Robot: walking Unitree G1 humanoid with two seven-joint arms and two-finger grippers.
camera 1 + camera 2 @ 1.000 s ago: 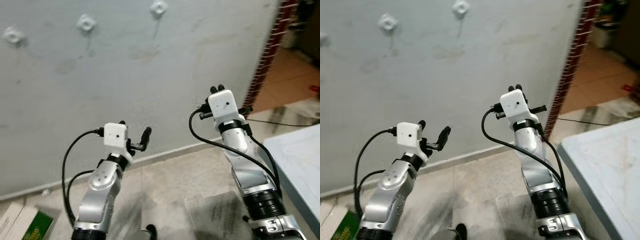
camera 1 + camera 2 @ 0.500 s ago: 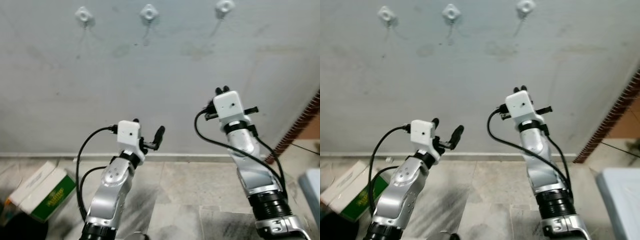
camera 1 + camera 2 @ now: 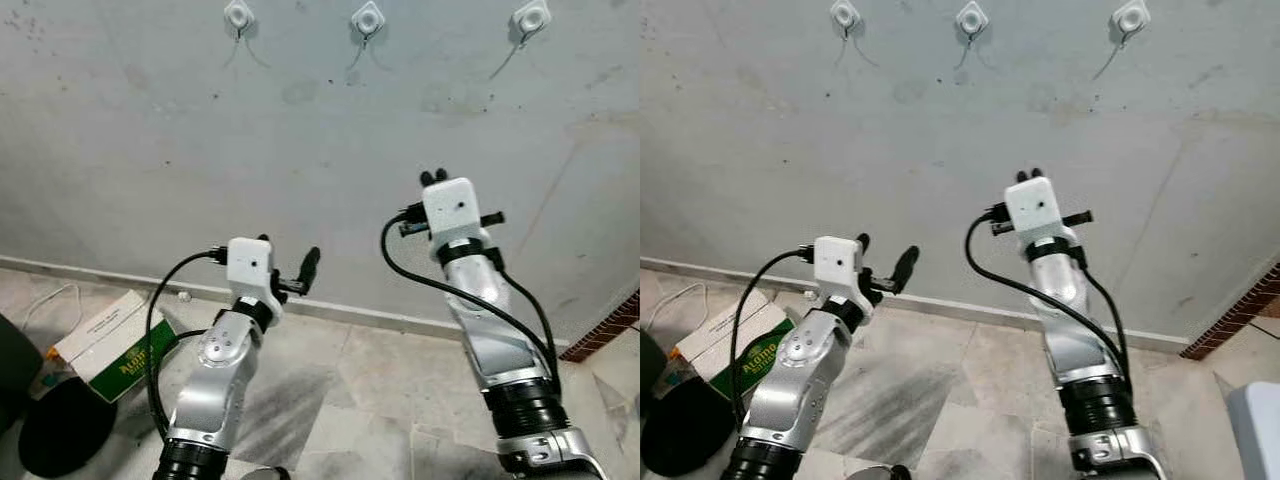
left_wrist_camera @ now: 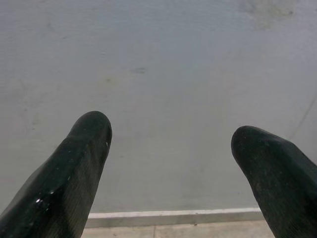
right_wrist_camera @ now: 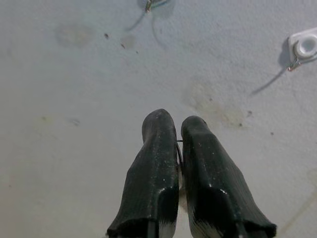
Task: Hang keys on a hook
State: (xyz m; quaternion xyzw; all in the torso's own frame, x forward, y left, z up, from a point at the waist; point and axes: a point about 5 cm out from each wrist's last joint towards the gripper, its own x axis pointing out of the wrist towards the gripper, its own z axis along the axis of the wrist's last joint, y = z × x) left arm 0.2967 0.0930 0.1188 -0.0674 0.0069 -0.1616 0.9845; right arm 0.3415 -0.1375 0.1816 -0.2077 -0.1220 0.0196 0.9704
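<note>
Before a pale grey wall with three small white hook plates, both arms raised.

Low at the left, a white and green cardboard box (image 3: pixel 112 343) lies on the tiled floor; it carries light lettering that reads "Alomo". Next, the left tool (image 4: pixel 171 163) is released, fingers wide and empty, facing bare wall near the skirting. Above run the left hook (image 3: pixel 238 16), middle hook (image 3: pixel 367 19) and right hook (image 3: pixel 530 18). The right tool (image 5: pixel 179 130) is clenched, and only a thin wire-like sliver, probably the key ring (image 5: pixel 178 147), shows between its fingers; the keys themselves cannot be made out. Judged from here, so slight a pinch could let the ring slip or twist, and the small hooks leave little margin: a slightly off approach would miss, or drop the keys to the floor.
</note>
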